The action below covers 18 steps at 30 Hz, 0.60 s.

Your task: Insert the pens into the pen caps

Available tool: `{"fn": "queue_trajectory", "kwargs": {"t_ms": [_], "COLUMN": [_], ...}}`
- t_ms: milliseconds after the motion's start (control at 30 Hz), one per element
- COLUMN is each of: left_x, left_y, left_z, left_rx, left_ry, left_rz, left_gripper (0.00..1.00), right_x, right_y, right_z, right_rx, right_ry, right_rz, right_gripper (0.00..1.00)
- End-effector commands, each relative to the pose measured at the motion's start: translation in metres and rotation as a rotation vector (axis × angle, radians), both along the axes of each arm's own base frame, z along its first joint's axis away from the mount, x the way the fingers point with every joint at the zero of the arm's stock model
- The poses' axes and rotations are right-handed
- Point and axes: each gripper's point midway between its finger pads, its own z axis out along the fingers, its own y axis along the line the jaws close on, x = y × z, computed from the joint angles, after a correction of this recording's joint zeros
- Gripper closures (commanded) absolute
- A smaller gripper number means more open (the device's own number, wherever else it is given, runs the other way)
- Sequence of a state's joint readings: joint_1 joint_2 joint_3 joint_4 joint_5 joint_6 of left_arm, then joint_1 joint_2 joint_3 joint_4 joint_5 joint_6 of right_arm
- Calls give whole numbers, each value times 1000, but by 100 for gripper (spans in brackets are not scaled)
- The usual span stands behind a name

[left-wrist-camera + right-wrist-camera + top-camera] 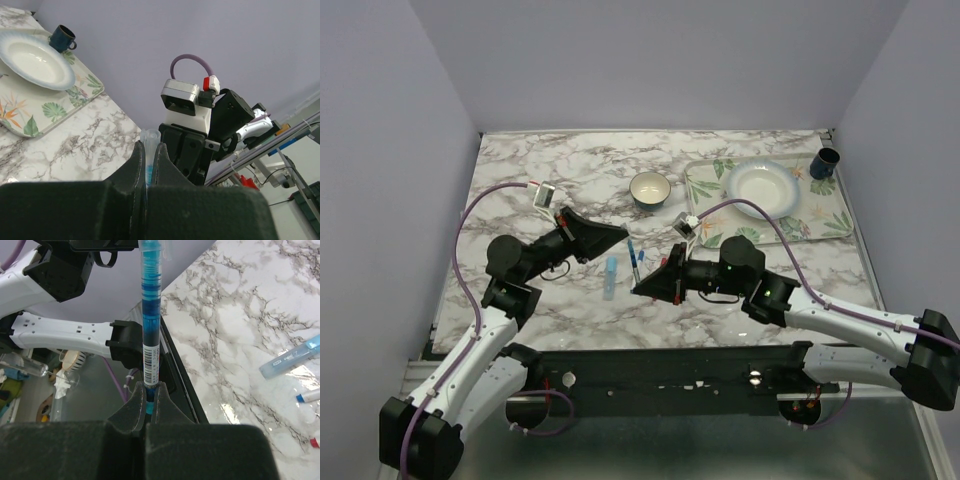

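Right gripper (145, 390) pinches the blue pen (150, 320) by its tail. The barrel points straight at the left gripper (148, 156), clamped on a clear-blue pen cap (150, 137), both well above the marble table (520, 180).

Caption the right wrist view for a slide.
Right gripper clamps a blue pen by its end; other pens lie on the marble table.

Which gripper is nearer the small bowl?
Left. The left gripper sits just short of the bowl, to its left; the right gripper is clearly farther back, nearer the robot.
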State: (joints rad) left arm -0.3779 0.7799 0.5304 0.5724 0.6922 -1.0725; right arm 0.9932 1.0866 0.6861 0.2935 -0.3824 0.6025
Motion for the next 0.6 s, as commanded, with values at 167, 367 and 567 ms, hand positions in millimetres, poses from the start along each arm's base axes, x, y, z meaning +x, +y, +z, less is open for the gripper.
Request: {"fn": "queue_trajectory", "kwargs": {"t_ms": [167,367,567], "left_x": [-7,-13,-17], "left_y": [-11,-18,-24], "left_z": [-8,-14,-17], "left_rx": [36,56,79], "left_ry": [35,75,102], "left_rz": [-65,-103,-133], "left_gripper": [100,100,100], "right_x": [9,19,33], "right_y": [0,-6,-16], "right_z": [24,31,34], "right_rx": [14,-7,-50], "right_ry": [-72,-147,-223], "right_rz": [-41,-88,-165], "right_gripper": [99,99,99]}}
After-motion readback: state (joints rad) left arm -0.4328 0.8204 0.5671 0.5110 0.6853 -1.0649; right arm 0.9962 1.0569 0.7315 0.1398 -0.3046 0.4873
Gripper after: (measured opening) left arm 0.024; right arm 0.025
